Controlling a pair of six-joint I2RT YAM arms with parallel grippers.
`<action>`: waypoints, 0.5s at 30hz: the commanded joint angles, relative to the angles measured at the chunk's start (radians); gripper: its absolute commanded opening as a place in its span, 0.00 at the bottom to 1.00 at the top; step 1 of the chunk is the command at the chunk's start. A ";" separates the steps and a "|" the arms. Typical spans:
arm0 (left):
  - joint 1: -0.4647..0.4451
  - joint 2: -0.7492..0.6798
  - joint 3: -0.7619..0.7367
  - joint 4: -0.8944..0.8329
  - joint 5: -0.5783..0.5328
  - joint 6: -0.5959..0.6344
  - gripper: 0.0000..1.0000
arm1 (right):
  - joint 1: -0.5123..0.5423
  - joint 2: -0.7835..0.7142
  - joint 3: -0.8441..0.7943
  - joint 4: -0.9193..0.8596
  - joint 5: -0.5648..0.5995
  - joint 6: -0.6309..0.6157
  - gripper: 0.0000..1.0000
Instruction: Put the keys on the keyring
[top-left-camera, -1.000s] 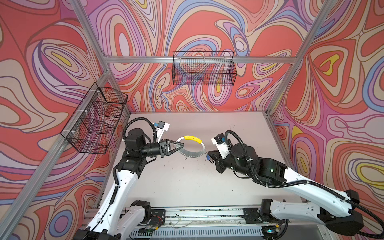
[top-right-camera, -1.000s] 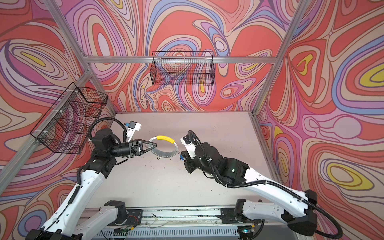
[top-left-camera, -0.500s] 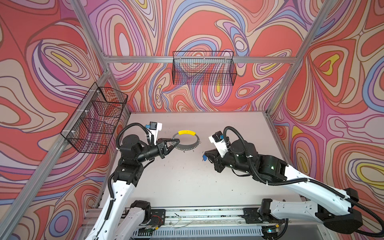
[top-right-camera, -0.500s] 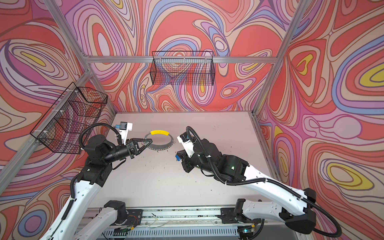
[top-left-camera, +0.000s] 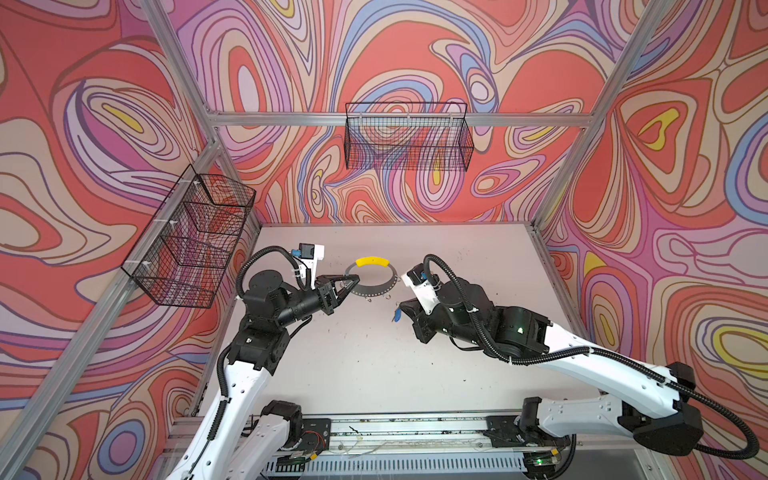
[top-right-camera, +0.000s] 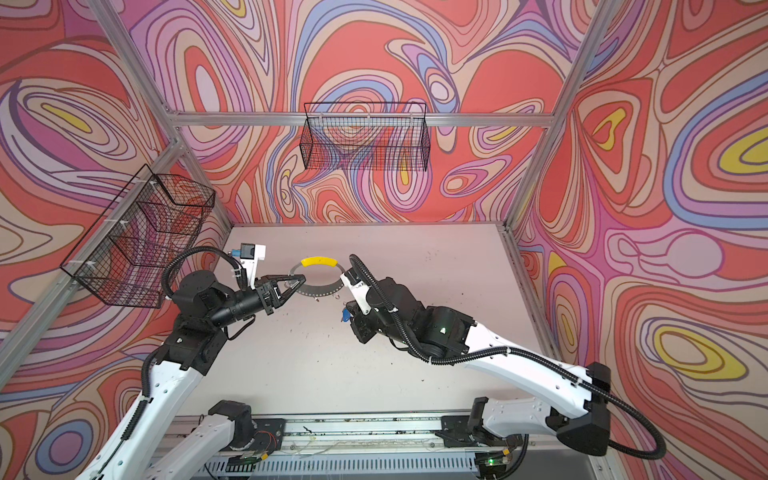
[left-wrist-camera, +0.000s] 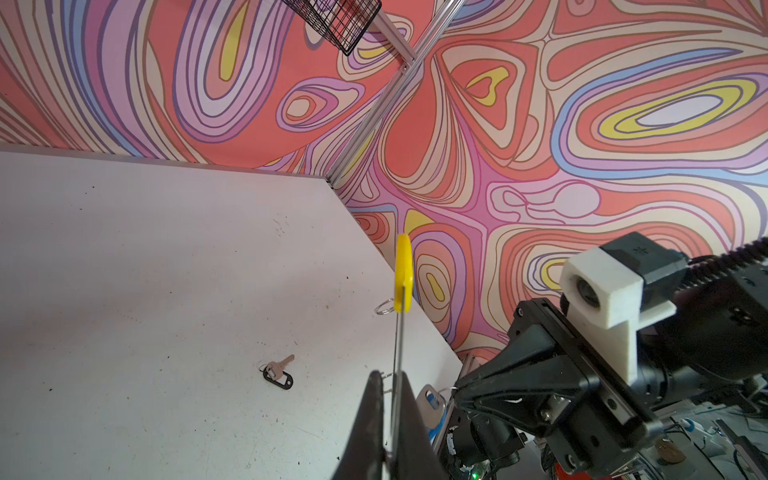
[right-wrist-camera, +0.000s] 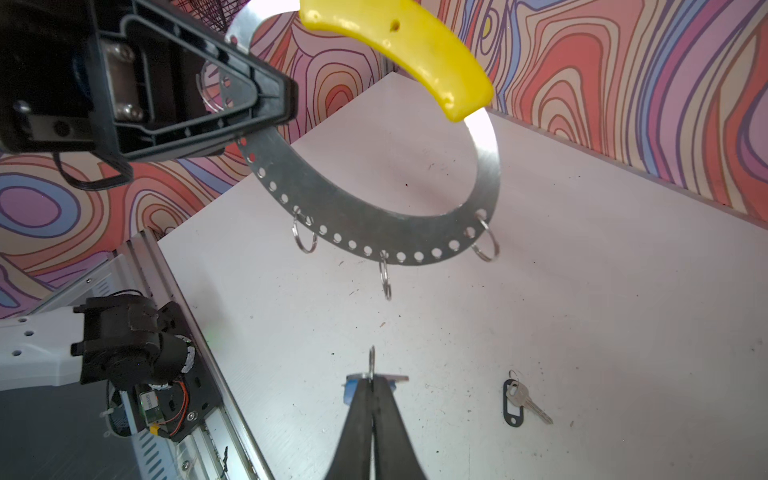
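**Zero keys hung so far**

The left gripper (top-left-camera: 353, 281) is clamped on the keyring (right-wrist-camera: 374, 228), holding it upright above the table (right-wrist-camera: 582, 291). The right gripper (right-wrist-camera: 374, 384) pinches the blue-tagged key (right-wrist-camera: 349, 390) near the wire loops (right-wrist-camera: 385, 278). The black-tagged key (right-wrist-camera: 517, 399) lies on the table. Both threadings remain.

A pale table (top-left-camera: 374, 365) flecked with dark specks sits inside walls (top-left-camera: 415, 50) of red, pink, purple and yellow swirls. One black wire basket (top-left-camera: 409, 143) hangs from the back aluminium rail (top-left-camera: 282, 119). A divided basket (top-left-camera: 191, 241) hangs on the left wall.
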 joint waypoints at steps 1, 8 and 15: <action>-0.008 -0.008 0.011 0.033 0.002 -0.014 0.00 | 0.002 -0.016 -0.033 0.040 0.076 -0.029 0.00; -0.009 -0.010 0.015 0.027 0.004 -0.018 0.00 | 0.002 -0.008 -0.060 0.079 0.066 -0.047 0.00; -0.011 -0.012 0.008 0.036 0.013 -0.028 0.00 | 0.002 -0.008 -0.053 0.105 0.067 -0.074 0.00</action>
